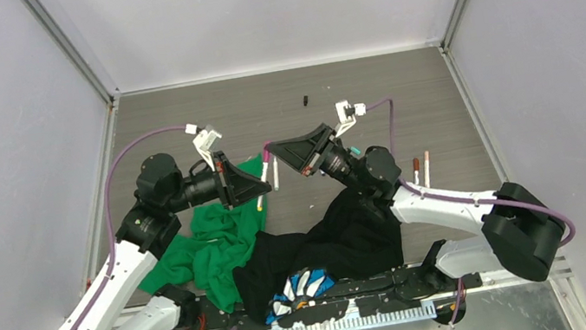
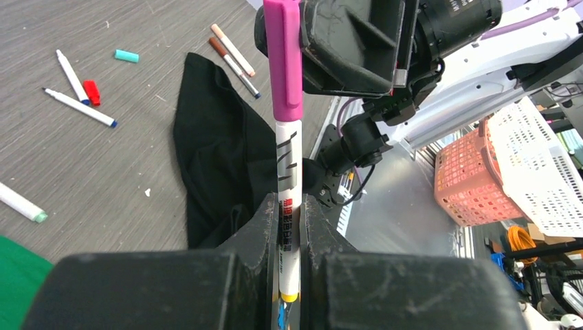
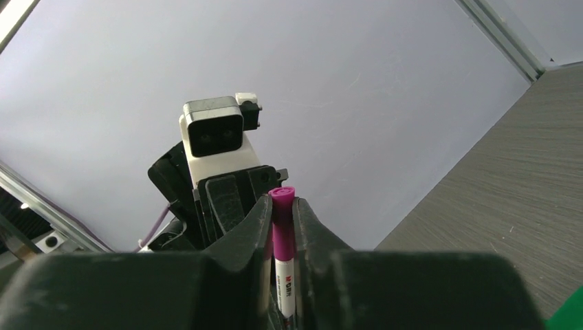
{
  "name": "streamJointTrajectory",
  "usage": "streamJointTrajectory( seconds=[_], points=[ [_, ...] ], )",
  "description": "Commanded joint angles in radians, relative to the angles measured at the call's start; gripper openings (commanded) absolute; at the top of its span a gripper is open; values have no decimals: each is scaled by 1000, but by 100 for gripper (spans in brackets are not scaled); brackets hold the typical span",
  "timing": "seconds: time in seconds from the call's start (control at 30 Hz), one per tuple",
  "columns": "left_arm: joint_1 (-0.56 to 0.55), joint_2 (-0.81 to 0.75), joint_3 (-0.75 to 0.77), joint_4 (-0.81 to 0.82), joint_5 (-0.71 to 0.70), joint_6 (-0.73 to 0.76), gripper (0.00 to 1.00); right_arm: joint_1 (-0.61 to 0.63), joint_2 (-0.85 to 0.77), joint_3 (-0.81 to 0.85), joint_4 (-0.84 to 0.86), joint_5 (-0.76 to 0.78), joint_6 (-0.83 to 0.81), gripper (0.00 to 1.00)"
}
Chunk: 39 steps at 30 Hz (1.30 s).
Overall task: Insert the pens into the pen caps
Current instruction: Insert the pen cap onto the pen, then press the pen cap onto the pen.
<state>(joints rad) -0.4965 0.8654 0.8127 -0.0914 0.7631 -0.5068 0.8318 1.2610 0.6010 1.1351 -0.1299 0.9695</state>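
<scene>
Left hand [image 2: 289, 206]: was closed tight on the lower barrel of a white pen [image 2: 289, 158], one finger pressed to each side just above its yellow end.
Right hand [image 3: 282, 206]: was opening, the magenta cap [image 3: 280, 227] still between its fingertips, with the cap's end poking just past them.
White pen: hung in the air between the two hands, above the edge of the green cloth [image 2: 220, 158].
Magenta cap: sat over the pen's far end, in line with the barrel. Whether it was pushed fully home I could not tell.
Black cloth: lay crumpled on the desk [image 2: 103, 158] below the hands, touching a green cloth [image 1: 221, 237] on the left arm's side.
Pair of pens [image 2: 234, 65]: lay side by side, one brown-ended and one paler, just off the black cloth's far corner.
Red cap [image 2: 91, 93]: lay well apart from the black cloth, just beside a loose pen [image 2: 72, 77].
Blue-tipped pen [image 2: 79, 108]: lay near the red cap, on the side closer to the black cloth.
Teal cap [image 2: 126, 56]: lay alone, farther from the black cloth than the pair of pens.
Green-tipped pen [image 2: 20, 204]: lay well apart from the black cloth, partly out of the left wrist view.
</scene>
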Motion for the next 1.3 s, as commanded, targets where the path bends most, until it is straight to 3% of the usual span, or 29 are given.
streamJointTrajectory(
  seconds=[0.0,0.1,0.2,0.33,0.63,0.73,1.03,1.27],
  points=[
    [9,-13,27,104,-29,40,0,30,-31,50,-151,-139,-62,34],
    [9,-5,37,93,0,51,0,-8,-84,89,-271,-160,-127,58],
    [9,-8,42,82,7,63,0,-59,-131,129,-359,-197,-177,69],
    [9,-6,45,72,10,70,0,-100,-157,201,-440,-282,-236,75],
    [7,3,45,84,55,67,0,-131,-123,347,-618,-307,-313,75],
    [6,1,45,85,61,66,0,-131,-106,374,-634,-338,-315,73],
    [4,1,47,90,76,63,0,-131,-76,398,-653,-398,-304,52],
    [3,-1,47,91,84,63,0,-130,-55,396,-628,-417,-284,25]
  ],
)
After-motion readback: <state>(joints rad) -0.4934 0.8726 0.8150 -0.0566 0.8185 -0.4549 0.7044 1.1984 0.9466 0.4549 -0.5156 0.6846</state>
